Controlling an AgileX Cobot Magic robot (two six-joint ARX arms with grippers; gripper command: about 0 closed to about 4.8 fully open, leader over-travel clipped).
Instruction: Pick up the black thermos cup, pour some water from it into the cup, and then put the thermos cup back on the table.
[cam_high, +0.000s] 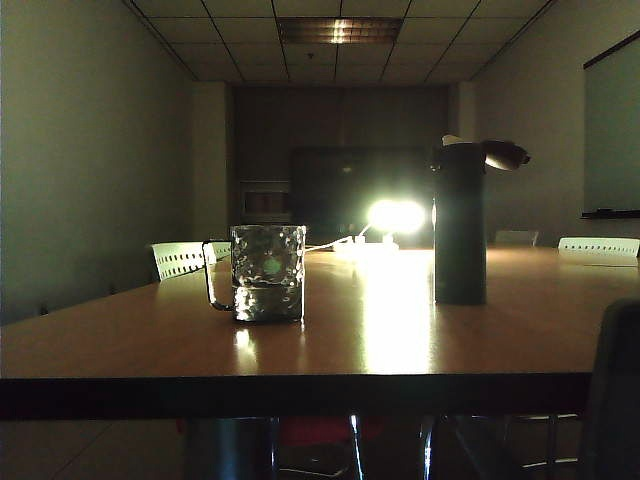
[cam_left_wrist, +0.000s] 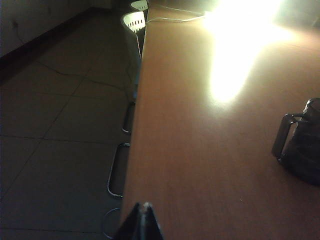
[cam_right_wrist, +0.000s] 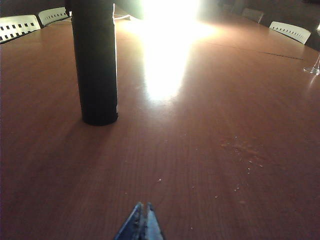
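The black thermos cup (cam_high: 460, 225) stands upright on the brown table (cam_high: 350, 340), right of centre, its flip lid open at the top. In the right wrist view the black thermos cup (cam_right_wrist: 95, 60) stands well ahead of my right gripper (cam_right_wrist: 142, 207), whose jaws are shut with nothing in them. The cup (cam_high: 267, 272), a dimpled glass mug with a loop handle, sits left of centre. The cup (cam_left_wrist: 302, 145) shows at the picture's edge in the left wrist view, far from my left gripper (cam_left_wrist: 143, 207). That gripper is shut and empty, at the table's side edge. Neither gripper shows in the exterior view.
A bright lamp (cam_high: 395, 215) glares at the far end of the table, with a white cable beside it. White chairs (cam_high: 180, 258) line both long sides. A stemmed glass (cam_right_wrist: 315, 65) stands at the far right. A dark chair back (cam_high: 615, 390) rises at the near right corner.
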